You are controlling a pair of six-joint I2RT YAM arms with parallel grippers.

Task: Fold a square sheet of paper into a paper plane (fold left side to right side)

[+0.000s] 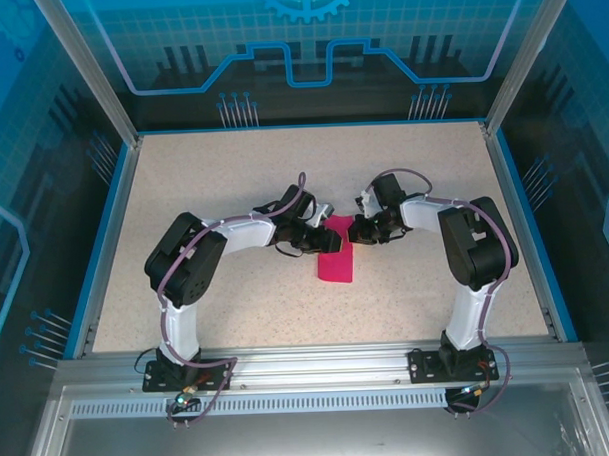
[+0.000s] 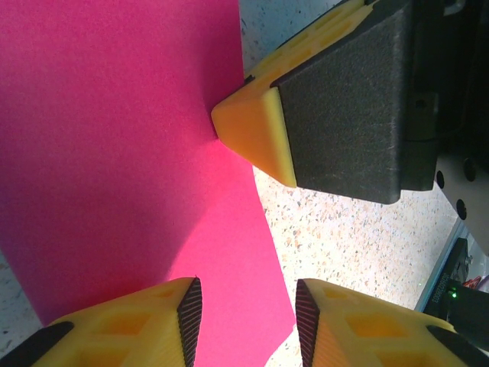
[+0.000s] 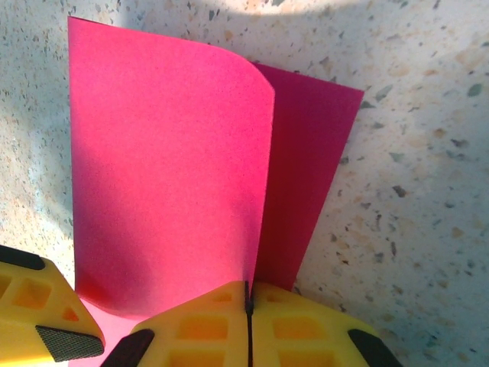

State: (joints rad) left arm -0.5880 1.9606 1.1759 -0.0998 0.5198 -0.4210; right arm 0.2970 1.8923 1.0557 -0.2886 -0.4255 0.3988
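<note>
The square sheet of paper [image 1: 336, 265] lies pink at the table's middle, its left part curled over the right part. In the right wrist view the raised flap [image 3: 168, 153] arches over a darker lower layer [image 3: 306, 168]. My right gripper [image 1: 357, 229] is shut, and the flap's free edge runs into the seam of its fingertips [image 3: 248, 306]. My left gripper [image 1: 325, 232] stands open just above the paper [image 2: 114, 153], and a pink corner lies beneath the gap of the left gripper [image 2: 248, 321]. A yellow right fingertip [image 2: 252, 134] touches the sheet.
The speckled beige table [image 1: 232, 170] has a blue rim and clear enclosure walls on three sides. An aluminium rail [image 1: 320, 373] with both arm bases runs along the near edge. Both arms meet over the sheet at the centre.
</note>
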